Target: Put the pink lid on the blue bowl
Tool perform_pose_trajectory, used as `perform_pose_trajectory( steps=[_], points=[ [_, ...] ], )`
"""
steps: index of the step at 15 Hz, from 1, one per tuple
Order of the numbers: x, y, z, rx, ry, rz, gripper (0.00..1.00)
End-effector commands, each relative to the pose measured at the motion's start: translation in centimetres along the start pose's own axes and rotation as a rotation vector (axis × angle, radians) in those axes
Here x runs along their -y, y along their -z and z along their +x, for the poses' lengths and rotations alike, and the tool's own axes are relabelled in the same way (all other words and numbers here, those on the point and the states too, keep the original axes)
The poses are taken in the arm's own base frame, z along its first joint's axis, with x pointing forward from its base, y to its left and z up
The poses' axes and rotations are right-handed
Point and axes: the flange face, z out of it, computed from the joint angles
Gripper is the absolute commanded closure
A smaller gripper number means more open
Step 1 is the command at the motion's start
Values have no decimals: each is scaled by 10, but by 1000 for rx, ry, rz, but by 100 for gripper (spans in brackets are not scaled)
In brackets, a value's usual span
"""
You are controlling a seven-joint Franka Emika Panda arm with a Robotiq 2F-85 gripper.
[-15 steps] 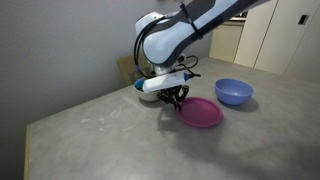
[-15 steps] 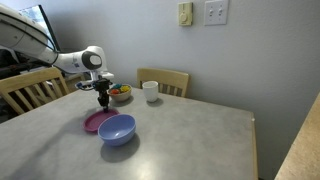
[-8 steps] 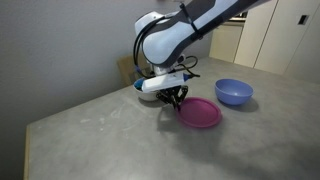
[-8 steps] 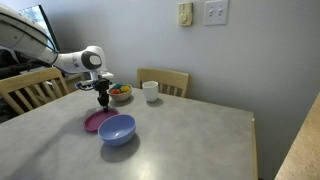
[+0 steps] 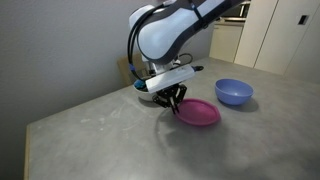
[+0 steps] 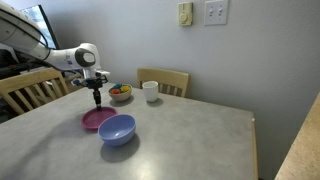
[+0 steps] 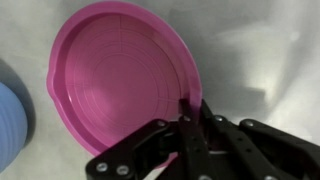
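Gripper (image 7: 186, 113) pinched shut on rim of pink lid (image 7: 120, 82), an edge hold probably because the disc lay flat on table (image 5: 95, 140); blue bowl (image 5: 233, 92) waits nearby.

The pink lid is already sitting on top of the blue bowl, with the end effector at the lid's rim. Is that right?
Not quite. The pink lid is held tilted beside the blue bowl, not on top of it, as an exterior view shows. The end effector is indeed at the lid's rim.
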Motion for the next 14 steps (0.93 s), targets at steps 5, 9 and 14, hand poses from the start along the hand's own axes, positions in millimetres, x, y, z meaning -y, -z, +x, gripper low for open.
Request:
perform_pose_trajectory(
  steps=[5,9,14],
  points=[
    [-33,27,-39,141,204,-182,97],
    [-40,57,-51,157,187,-289,97],
    [-50,81,-52,111,157,-410,97]
  ],
)
